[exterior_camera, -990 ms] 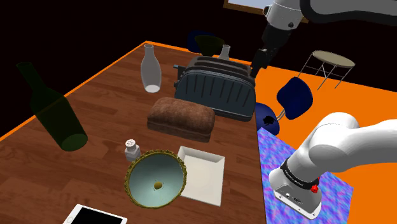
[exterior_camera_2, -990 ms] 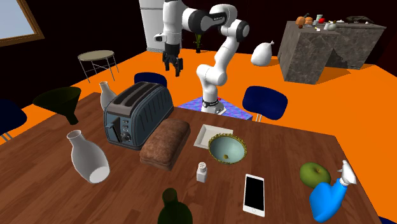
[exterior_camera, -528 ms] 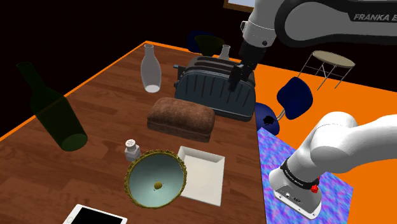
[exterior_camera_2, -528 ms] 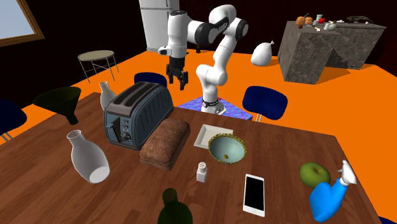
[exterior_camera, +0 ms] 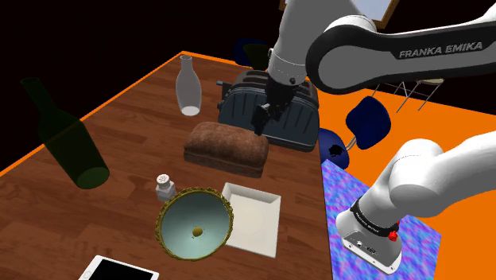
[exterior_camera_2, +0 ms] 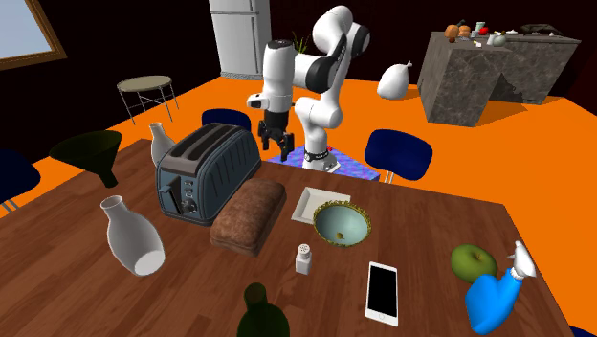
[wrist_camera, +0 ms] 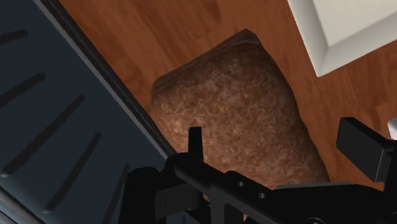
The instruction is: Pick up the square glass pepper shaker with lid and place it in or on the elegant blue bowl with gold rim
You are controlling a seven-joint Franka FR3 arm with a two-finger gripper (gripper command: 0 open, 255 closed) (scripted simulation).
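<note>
The pepper shaker (exterior_camera: 164, 186) (exterior_camera_2: 304, 258) is a small pale square jar with a lid, upright on the wooden table. It stands just beside the pale blue bowl with a gold rim (exterior_camera: 195, 224) (exterior_camera_2: 342, 225). My gripper (exterior_camera: 262, 123) (exterior_camera_2: 275, 144) (wrist_camera: 278, 146) hangs open in the air by the dark toaster (exterior_camera: 270, 111) (exterior_camera_2: 206, 170), above the near end of a brown bread loaf (exterior_camera: 226, 148) (wrist_camera: 242, 108). It is well apart from the shaker and the bowl. Nothing is between the fingers (wrist_camera: 195, 143).
A white square plate (exterior_camera: 253, 216) (wrist_camera: 343, 25) lies next to the bowl. A dark green bottle (exterior_camera: 67, 139), a white vase (exterior_camera: 187, 87) (exterior_camera_2: 134, 236), a phone (exterior_camera_2: 382, 291) and a green apple (exterior_camera_2: 473, 260) share the table (exterior_camera: 127, 119). Blue chairs (exterior_camera: 367, 119) stand beside it.
The arm has swung down and to the shoulder view's left, from behind the toaster's far corner to in front of it above the bread. The fingers stay open; nothing on the table moved.
</note>
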